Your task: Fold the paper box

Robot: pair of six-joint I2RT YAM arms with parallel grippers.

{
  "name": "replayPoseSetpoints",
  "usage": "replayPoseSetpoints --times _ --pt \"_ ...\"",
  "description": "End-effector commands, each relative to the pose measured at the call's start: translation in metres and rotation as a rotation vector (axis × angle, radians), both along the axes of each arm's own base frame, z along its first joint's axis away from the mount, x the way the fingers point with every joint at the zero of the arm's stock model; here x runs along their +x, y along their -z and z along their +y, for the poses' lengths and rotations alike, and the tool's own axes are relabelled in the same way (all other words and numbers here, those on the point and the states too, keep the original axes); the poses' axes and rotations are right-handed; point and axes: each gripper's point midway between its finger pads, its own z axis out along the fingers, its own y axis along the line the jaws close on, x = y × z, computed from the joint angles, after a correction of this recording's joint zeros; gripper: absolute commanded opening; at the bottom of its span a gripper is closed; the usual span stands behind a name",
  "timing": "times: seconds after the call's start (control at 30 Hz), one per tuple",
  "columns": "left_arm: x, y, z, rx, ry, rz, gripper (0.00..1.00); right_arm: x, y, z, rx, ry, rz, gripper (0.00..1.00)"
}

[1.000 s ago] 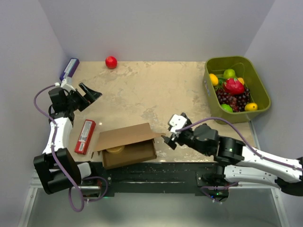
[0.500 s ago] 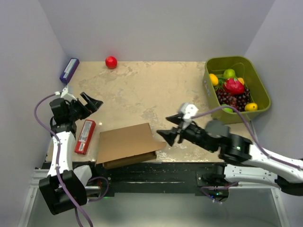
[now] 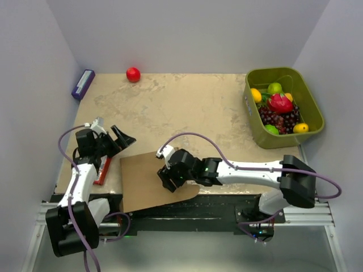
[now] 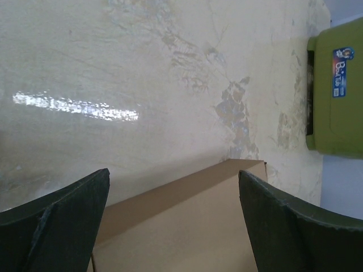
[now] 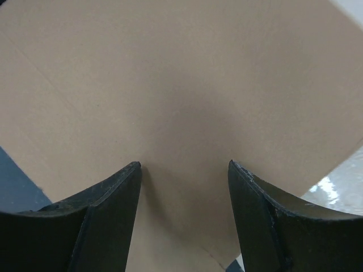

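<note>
Your right gripper (image 3: 166,177), beside the box (image 3: 142,187) half a second ago, now presses on its closed lid, fingers spread, holding nothing. Your left gripper (image 3: 122,139) has come closer to the box's far left corner, also spread wide and empty. The box lies at the table's (image 3: 187,107) near edge. A red packet (image 3: 102,170) lies just left of it, partly under your left arm. The bin (image 3: 281,141) and ball (image 3: 133,74) are well apart.

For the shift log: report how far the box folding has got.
Done: the plain brown cardboard box has its lid folded down. In hand: the right claw, fingers open, rests on its top. The left claw hangs open beside the box's far left corner, holding nothing. Left: tucking the box shut, which the views cannot confirm.
</note>
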Motion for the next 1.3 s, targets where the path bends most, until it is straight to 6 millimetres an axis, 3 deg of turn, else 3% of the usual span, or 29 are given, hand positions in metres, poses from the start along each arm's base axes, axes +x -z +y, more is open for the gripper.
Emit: replayPoseSetpoints --times 0.0,0.23,0.33,0.4,0.5,0.57,0.63,0.73,0.87,0.93,0.97,1.1,1.13,1.27 --pt "0.021 -0.014 -0.019 0.023 0.070 -0.070 1.00 0.020 0.017 0.001 0.033 0.125 0.078 0.65" --pt "0.064 -0.032 -0.054 0.025 0.152 -0.142 1.00 0.075 0.052 -0.031 -0.022 0.288 0.097 0.64" --pt "0.099 -0.065 -0.073 0.047 0.197 -0.226 1.00 0.098 0.059 -0.049 -0.035 0.358 0.102 0.64" --pt "0.113 -0.076 -0.087 0.055 0.229 -0.248 1.00 0.114 0.055 -0.058 -0.027 0.400 0.086 0.64" --pt "0.140 -0.099 -0.097 0.101 0.240 -0.303 1.00 0.123 0.044 -0.062 -0.012 0.400 0.076 0.64" --pt "0.149 -0.114 -0.095 0.129 0.226 -0.327 1.00 0.130 0.019 -0.060 0.031 0.387 0.051 0.70" --pt "0.147 -0.122 -0.086 0.183 0.205 -0.337 0.99 0.134 -0.003 -0.062 0.076 0.370 0.039 0.76" --pt "0.127 -0.120 -0.077 0.221 0.185 -0.339 1.00 0.153 -0.014 -0.077 0.110 0.376 0.025 0.83" --pt "0.094 -0.111 -0.063 0.211 0.141 -0.326 1.00 0.178 -0.002 -0.096 0.101 0.372 0.045 0.84" --pt "0.069 -0.096 -0.058 0.189 0.136 -0.282 1.00 0.182 0.000 -0.092 0.154 0.327 0.070 0.84" --pt "0.062 -0.094 -0.053 0.157 0.120 -0.269 0.99 0.188 0.012 -0.098 0.147 0.335 0.101 0.84" --pt "0.031 -0.085 -0.054 0.033 0.127 -0.274 1.00 0.189 0.027 -0.096 0.173 0.265 0.162 0.81" --pt "0.021 -0.080 -0.056 0.014 0.134 -0.273 1.00 0.191 0.023 -0.092 0.210 0.252 0.158 0.80" --pt "0.001 -0.072 -0.062 -0.043 0.142 -0.272 1.00 0.187 0.032 -0.088 0.281 0.223 0.222 0.78"
